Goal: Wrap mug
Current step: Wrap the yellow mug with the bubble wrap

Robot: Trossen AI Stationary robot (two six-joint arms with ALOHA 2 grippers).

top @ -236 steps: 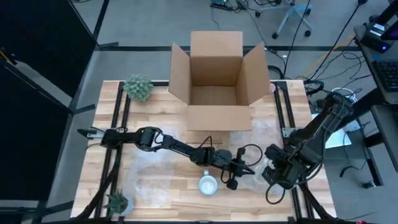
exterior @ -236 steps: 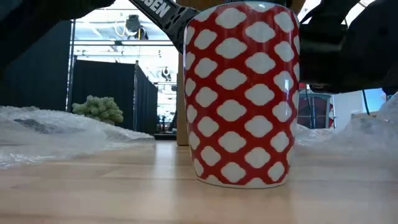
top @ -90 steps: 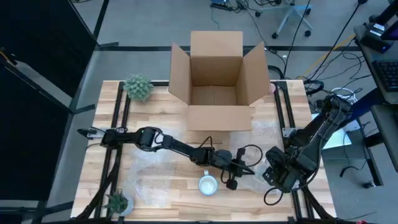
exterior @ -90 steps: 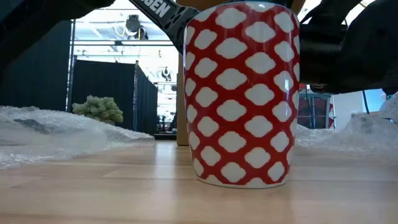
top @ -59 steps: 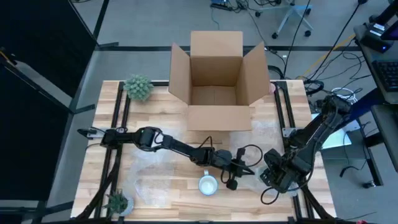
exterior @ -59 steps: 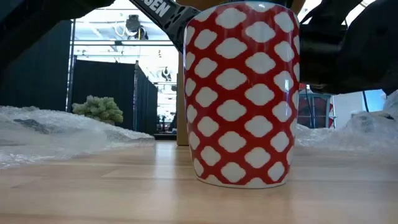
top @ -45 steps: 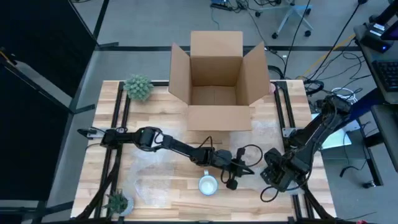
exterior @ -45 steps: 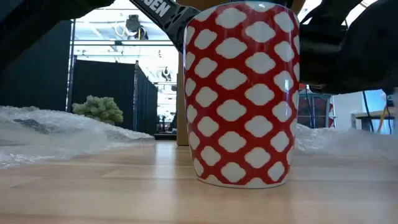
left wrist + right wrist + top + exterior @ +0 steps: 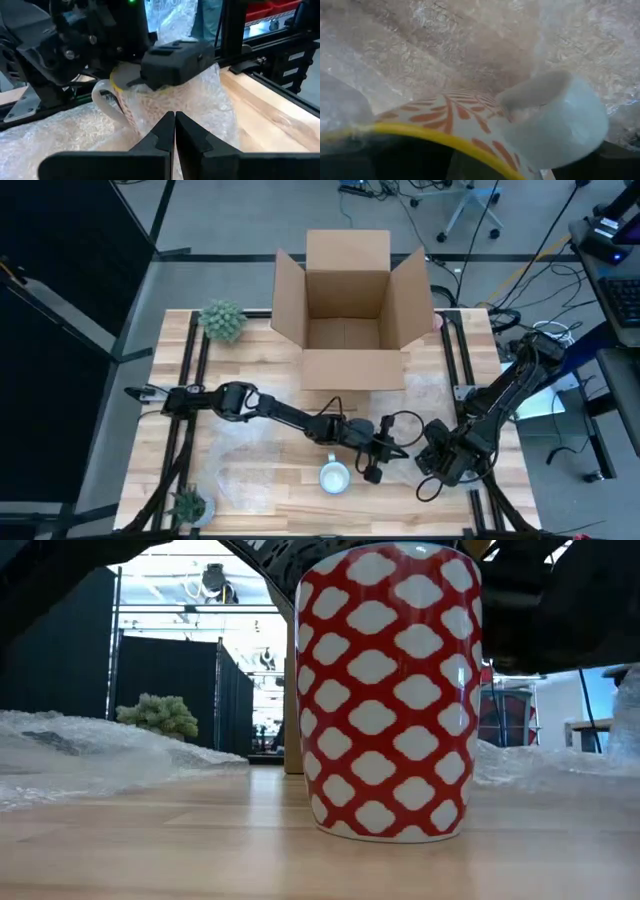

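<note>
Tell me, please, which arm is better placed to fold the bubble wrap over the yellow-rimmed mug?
Probably the left. The left gripper, jaws shut, sits right at the clear bubble wrap, while the right gripper is up against the yellow-rimmed, orange-leaf ceramic mug, seemingly steadying it.

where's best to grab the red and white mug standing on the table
Probably best to pinch the red and white mug by its rim, coming straight down, one finger inside the wall. It stands upright with its mouth open upward, and its handle points toward the box.
</note>
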